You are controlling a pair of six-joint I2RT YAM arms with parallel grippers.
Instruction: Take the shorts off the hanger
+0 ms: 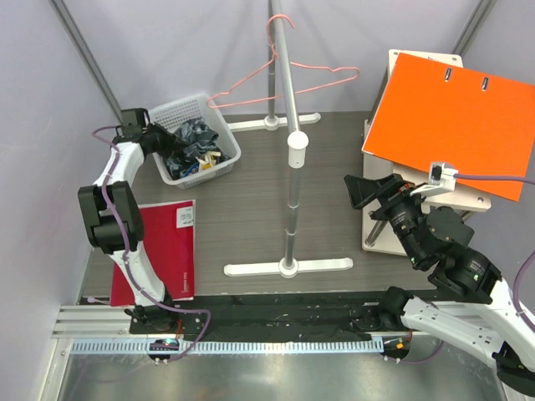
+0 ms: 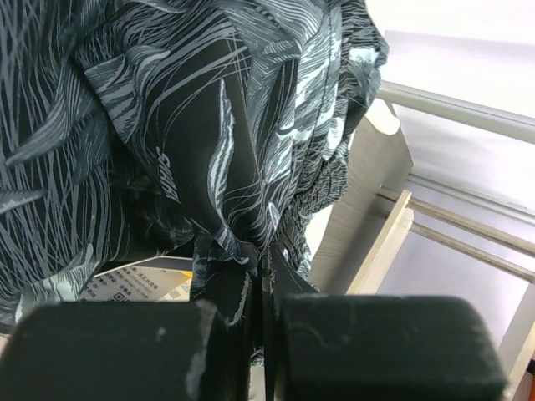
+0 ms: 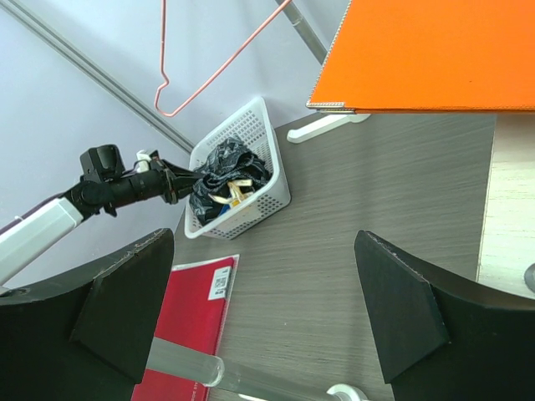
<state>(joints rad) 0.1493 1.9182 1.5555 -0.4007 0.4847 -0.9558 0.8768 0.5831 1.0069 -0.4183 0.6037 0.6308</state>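
The hanger (image 1: 284, 79) hangs bare on the grey rail pole (image 1: 291, 167), and the shorts (image 1: 191, 144) lie bunched in the white basket (image 1: 219, 160) at the far left of the surface (image 1: 326, 184). So the removal itself looks done, and the step in hand is dropping the cloth off. The left tool (image 1: 167, 142) reaches into the basket with its fingers pressed together on a fold of the shorts. The next move probably calls for letting go and lifting out without dragging cloth back over the rim. The right tool (image 1: 365, 192) hovers spread wide and empty over the right side. The surface is grey wood-grain, with a red book (image 1: 167, 251) near left and an orange folder (image 1: 456, 117) far right; pale lilac walls close the room in
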